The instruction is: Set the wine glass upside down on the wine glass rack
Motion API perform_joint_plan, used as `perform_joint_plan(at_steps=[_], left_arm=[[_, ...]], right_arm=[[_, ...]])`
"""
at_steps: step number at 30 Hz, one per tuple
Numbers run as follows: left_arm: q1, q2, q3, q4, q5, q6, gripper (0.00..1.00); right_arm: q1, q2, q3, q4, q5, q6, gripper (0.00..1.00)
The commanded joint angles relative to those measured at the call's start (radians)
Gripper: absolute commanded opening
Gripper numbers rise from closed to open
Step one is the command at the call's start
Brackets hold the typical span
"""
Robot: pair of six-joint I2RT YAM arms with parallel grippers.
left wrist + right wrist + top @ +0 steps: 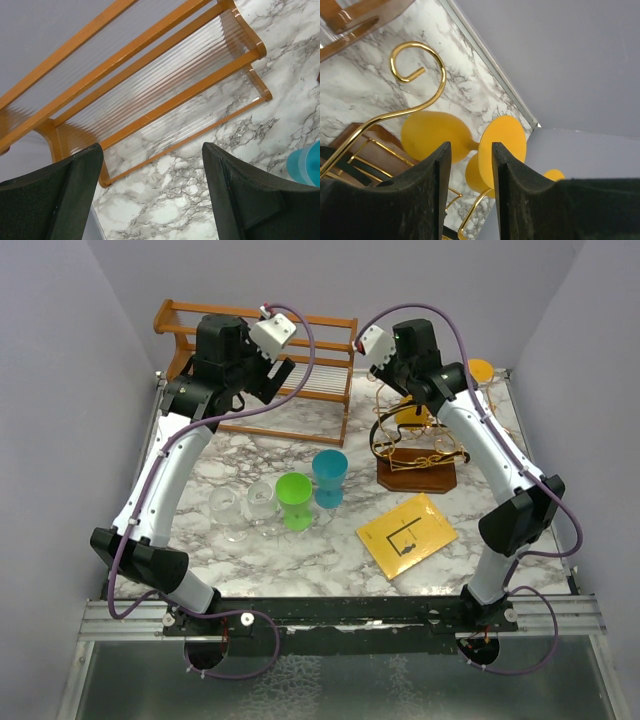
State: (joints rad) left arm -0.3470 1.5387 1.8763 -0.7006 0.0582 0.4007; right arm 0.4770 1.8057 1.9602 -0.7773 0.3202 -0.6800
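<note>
The yellow wine glass [432, 134] is in among the wires of the gold wine glass rack [440, 75], its bowl to the left and its round foot [507, 140] to the right in the right wrist view. Whether it hangs from the wire I cannot tell. My right gripper [471, 146] is partly open, with the stem between its fingers. In the top view the glass [413, 416] is mostly hidden under the right gripper [402, 390], above the rack [415, 448] on its dark wooden base. My left gripper [278, 372] is open and empty by the wooden shelf.
An orange-brown slatted shelf [320, 360] stands at the back left and also shows in the left wrist view [150, 75]. A green cup [294, 500], a blue cup [329, 478] and two clear glasses [245, 508] stand mid-table. A yellow packet [406, 535] lies front right. Another yellow thing [481, 369] is in the back right corner.
</note>
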Motion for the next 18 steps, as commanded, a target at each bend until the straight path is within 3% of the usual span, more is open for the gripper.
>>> perform_joint_plan(at_steps=[1, 9, 18], left_arm=[[0.004, -0.020, -0.038, 0.018, 0.002, 0.010, 0.83], [0.005, -0.041, -0.137, -0.078, 0.176, 0.014, 0.83], [0.002, -0.069, -0.247, -0.305, 0.515, 0.115, 0.81]], right_arm=[[0.005, -0.026, 0.056, -0.031, -0.150, 0.089, 0.39], [0.003, -0.096, 0.078, -0.047, -0.257, 0.197, 0.41], [-0.019, -0.151, 0.110, -0.083, -0.343, 0.262, 0.47]])
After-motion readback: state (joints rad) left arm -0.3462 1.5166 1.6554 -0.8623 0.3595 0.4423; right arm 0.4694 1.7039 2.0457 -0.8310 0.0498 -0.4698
